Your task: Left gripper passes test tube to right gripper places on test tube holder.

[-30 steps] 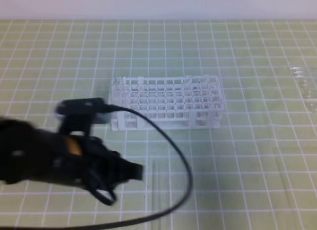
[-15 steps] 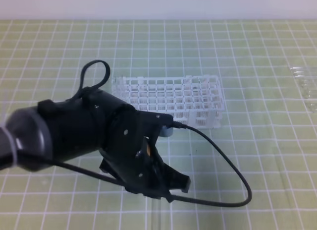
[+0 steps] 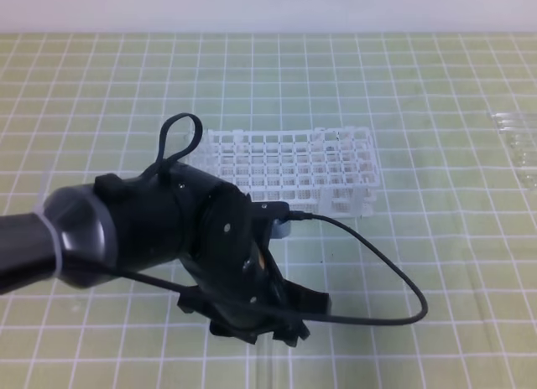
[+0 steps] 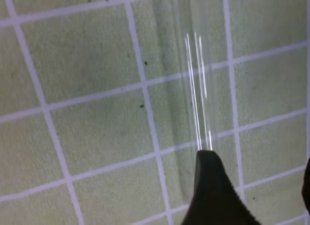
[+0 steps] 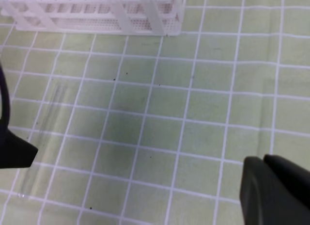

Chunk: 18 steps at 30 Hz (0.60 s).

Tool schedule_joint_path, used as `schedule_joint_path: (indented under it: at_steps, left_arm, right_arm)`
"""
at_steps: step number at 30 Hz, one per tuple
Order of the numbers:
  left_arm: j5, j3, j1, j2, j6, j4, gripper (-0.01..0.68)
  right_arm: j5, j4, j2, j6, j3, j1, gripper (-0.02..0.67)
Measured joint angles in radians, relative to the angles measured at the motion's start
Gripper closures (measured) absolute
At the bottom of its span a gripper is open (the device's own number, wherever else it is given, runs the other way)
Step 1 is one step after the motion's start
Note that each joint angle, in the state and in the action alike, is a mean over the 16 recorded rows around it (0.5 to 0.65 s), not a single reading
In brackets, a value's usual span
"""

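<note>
The left end effector, fingers spread, hovers over the test tube lying flat on the green counter, near the white test tube holder. Thin, slippery glass likely wants a gentle mid-length pinch.

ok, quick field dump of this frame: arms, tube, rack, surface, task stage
left gripper: low over the mat, jaws spread, nothing between them
test tube: lying flat on the mat, right under the left gripper, one fingertip beside it
right gripper: only its dark fingers show in its own wrist view, shut, holding nothing
test tube holder: upright behind the left arm; whether any hole is filled cannot be told
surface: green gridded mat
extra: other clear tubes at the far right edge
stage: tube not yet picked up
</note>
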Motion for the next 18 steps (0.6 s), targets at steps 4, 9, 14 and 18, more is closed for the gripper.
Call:
schedule_joint_path:
  at_steps: [4, 9, 14, 18]
  left_arm:
    - [-0.005, 0.0, -0.004, 0.002, -0.028, 0.01, 0.314]
    - [-0.001, 0.0, -0.016, 0.002, -0.065, 0.038, 0.313]
    - [0.011, 0.0, -0.029, 0.003, -0.102, 0.089, 0.313]
    - [0.021, 0.0, -0.038, 0.004, -0.135, 0.131, 0.313]
  right_arm:
    - [-0.002, -0.003, 0.0, 0.0, 0.0, 0.015, 0.665]
    - [-0.004, -0.008, 0.0, 0.0, 0.0, 0.027, 0.665]
    - [-0.006, -0.007, 0.0, 0.0, 0.0, 0.029, 0.665]
    - [-0.007, -0.004, 0.0, 0.0, 0.0, 0.029, 0.665]
